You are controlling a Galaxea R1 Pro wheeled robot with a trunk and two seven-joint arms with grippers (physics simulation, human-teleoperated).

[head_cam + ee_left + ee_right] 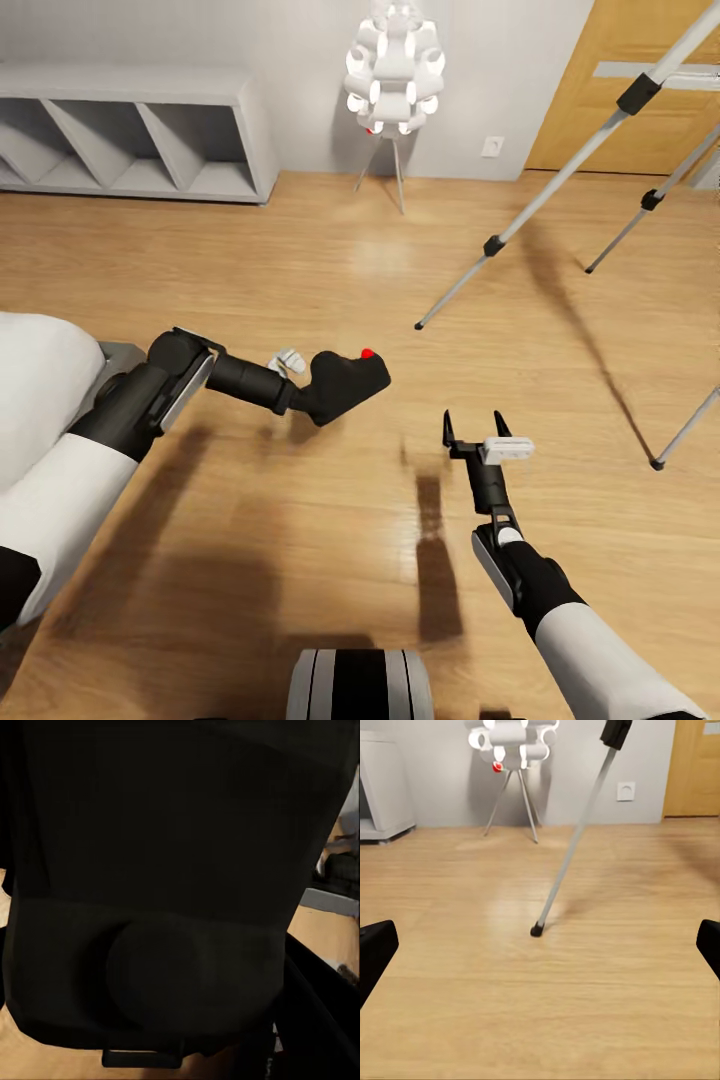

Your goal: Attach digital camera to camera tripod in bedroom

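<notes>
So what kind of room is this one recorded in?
Probably a bedroom: wooden plank floor, grey cube shelving against the wall, a wooden door, and a white flower-shaped lamp on thin legs.

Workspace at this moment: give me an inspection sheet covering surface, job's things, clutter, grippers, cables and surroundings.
Surface: light wooden plank floor, arm shadows on it.
Job's things: digital camera held off the floor in the left gripper; camera tripod stands to the right, three legs on the floor, head out of frame.
Clutter: white flower-shaped lamp by the wall.
Grippers: left shut on the camera; right gripper open, holding nothing.
Cables: nothing seen.
Surroundings: grey cube shelving, wooden door, wall socket, white bedding at left.
</notes>
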